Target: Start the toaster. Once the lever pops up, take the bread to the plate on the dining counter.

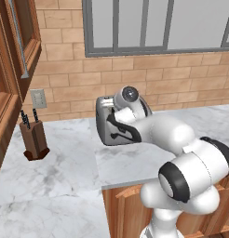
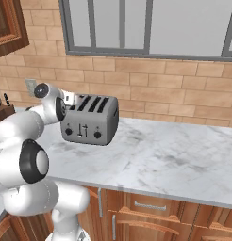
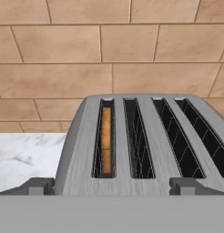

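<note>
We see the toaster (image 2: 89, 120) standing on the marble worktop (image 2: 174, 160), close in front of the brick wall (image 2: 151, 89) and below the window (image 2: 151, 26). We take the toaster as our landmark. Its front face, with two round black knobs and small black sliders between them, shows in the right base view; its four slots open upward.

The bread (image 3: 105, 141) sits inside the toaster, upright in the slot at the far left as the hand view shows it. We see only its tan upper edge down in the slot, below the rim. The other three slots beside it show bare wire guides.

Our hand (image 3: 113, 186) hangs just above the toaster's near top edge, looking down and across the slots toward the wall. Its two grey fingertips (image 3: 35, 186) stand far apart, one near the left end of the toaster's top, the other in front of the third slot, so the hand is spread wide with nothing between the tips. We cannot tell whether the tips touch the metal.

In the left base view the arm's white links cover much of the toaster (image 1: 107, 123). To the left of the toaster, well apart from it, a wooden knife block (image 1: 35, 139) stands on the worktop, with a wall socket (image 1: 38, 98) on the bricks above it.
</note>
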Available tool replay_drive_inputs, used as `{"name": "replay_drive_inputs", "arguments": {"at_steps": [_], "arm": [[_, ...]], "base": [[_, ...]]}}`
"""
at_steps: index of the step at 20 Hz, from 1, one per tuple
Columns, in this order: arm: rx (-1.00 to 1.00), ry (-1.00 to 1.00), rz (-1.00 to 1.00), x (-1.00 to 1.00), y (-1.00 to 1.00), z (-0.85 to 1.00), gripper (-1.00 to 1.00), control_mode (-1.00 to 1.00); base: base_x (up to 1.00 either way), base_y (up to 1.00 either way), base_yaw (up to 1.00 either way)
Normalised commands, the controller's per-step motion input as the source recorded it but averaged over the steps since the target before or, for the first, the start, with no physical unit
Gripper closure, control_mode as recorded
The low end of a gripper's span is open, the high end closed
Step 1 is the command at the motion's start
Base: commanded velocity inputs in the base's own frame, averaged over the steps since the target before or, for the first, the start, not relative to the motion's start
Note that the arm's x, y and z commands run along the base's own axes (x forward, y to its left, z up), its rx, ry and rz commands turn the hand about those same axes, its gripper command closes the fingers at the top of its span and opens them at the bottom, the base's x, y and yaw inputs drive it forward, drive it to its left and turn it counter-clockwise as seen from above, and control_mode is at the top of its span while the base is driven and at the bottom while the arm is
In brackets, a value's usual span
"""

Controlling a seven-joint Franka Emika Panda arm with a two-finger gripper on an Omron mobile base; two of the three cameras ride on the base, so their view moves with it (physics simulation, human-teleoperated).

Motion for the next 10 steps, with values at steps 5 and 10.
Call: {"name": "replay_drive_inputs", "arguments": {"at_steps": [5,10], "arm": [[0.0,0.0,0.0,0.14,0.01,0.0,-1.0,-1.0],[0.0,0.0,0.0,0.1,0.01,0.0,-1.0,-1.0]], "base": [[0.0,0.0,0.0],[0.0,0.0,0.0]]}}
